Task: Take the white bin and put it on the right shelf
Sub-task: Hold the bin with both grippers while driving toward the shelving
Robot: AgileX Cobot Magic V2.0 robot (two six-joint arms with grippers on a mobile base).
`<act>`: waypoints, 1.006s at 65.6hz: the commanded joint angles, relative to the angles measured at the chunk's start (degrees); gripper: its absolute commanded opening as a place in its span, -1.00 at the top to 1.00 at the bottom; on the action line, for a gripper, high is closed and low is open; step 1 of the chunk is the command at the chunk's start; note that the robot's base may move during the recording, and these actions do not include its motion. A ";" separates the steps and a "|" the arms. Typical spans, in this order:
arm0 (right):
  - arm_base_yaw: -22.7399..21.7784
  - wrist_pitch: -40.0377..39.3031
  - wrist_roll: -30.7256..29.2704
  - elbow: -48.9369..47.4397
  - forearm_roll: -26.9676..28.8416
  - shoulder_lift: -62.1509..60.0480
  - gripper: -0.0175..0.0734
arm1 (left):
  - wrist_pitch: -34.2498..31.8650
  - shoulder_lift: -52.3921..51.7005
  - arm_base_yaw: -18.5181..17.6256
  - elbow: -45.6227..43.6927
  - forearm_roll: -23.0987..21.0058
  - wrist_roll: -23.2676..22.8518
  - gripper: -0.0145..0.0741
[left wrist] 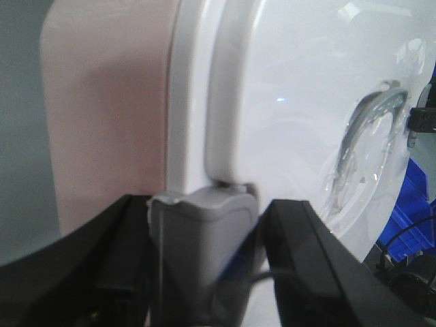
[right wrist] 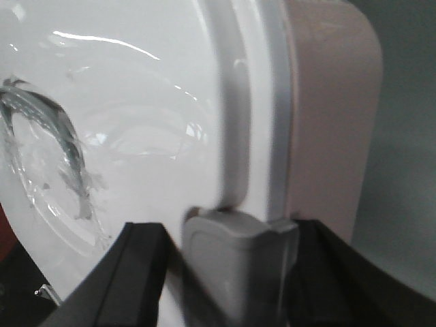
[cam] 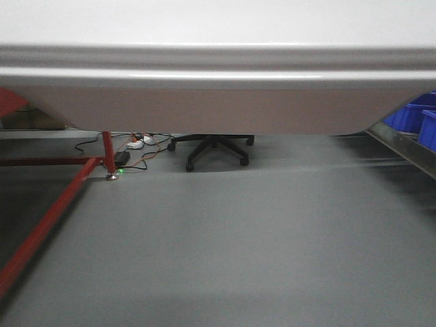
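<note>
From my end the white bin (cam: pixel 218 102) is hanging in the air right up against the front cam, with the floor (cam: pixel 238 238) showing underneath. The left gripper (left wrist: pixel 208 262) and right gripper (right wrist: pixel 235 276) each have their jaws clamped on the bin, one at either end, over a grey latch (left wrist: pixel 204 214).
</note>
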 commanded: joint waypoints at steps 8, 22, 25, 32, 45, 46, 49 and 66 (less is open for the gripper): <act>0.52 6.56 -0.68 -1.67 9.03 -0.86 -0.13 | 3.81 -1.13 -1.09 -1.84 -8.84 0.80 0.20; 0.52 6.56 -0.68 -1.67 9.03 -0.86 -0.13 | 3.81 -1.13 -1.09 -1.84 -8.84 0.80 0.20; 0.52 6.56 -0.68 -1.67 9.03 -0.86 -0.13 | 3.81 -1.13 -1.09 -1.84 -8.84 0.80 0.20; 0.52 6.56 -0.68 -1.67 9.03 -0.86 -0.13 | 3.81 -1.13 -1.09 -1.84 -8.84 0.80 0.20; 0.52 6.56 -0.68 -1.67 9.03 -0.86 -0.13 | 3.81 -1.13 -1.09 -1.84 -8.84 0.80 0.20; 0.52 6.56 -0.68 -1.67 9.03 -0.86 -0.13 | 3.81 -1.13 -1.09 -1.84 -8.84 0.80 0.20; 0.52 6.56 -0.68 -1.67 9.03 -0.86 -0.13 | 3.81 -1.13 -1.09 -1.84 -8.84 0.80 0.20; 0.52 6.56 -0.68 -1.67 9.03 -0.86 -0.13 | 3.81 -1.13 -1.09 -1.84 -8.84 0.80 0.20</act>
